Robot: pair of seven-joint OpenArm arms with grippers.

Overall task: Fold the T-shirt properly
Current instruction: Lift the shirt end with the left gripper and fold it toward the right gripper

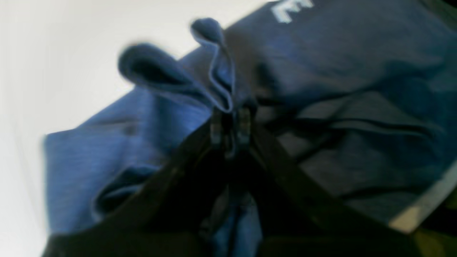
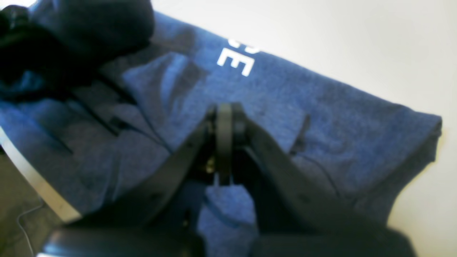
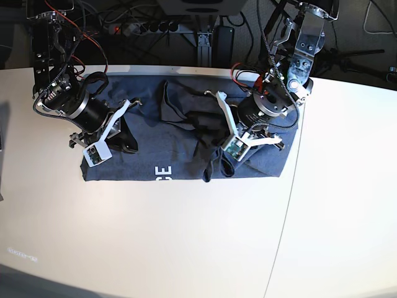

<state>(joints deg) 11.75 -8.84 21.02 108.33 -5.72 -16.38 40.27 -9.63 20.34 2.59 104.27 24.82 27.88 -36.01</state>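
The blue-grey T-shirt [image 3: 180,124] lies crumpled lengthwise along the back of the white table, with the white letters "CE" [image 3: 163,172] showing at its front edge. In the left wrist view my left gripper [image 1: 230,123] is shut on a raised fold of the T-shirt [image 1: 214,71], which loops up past the fingertips. The base view shows this left gripper [image 3: 218,166] over the shirt's right part, toward the front edge. My right gripper [image 2: 224,114] is shut above the T-shirt [image 2: 321,117], and I see no cloth between its fingers. In the base view the right gripper [image 3: 131,144] is over the shirt's left part.
The white table [image 3: 186,236] has a seam [image 3: 286,198] running down its right side. A metal edge strip [image 2: 35,182] marks the table's back edge, which the shirt reaches. Cables and a power strip [image 3: 142,26] lie behind the table.
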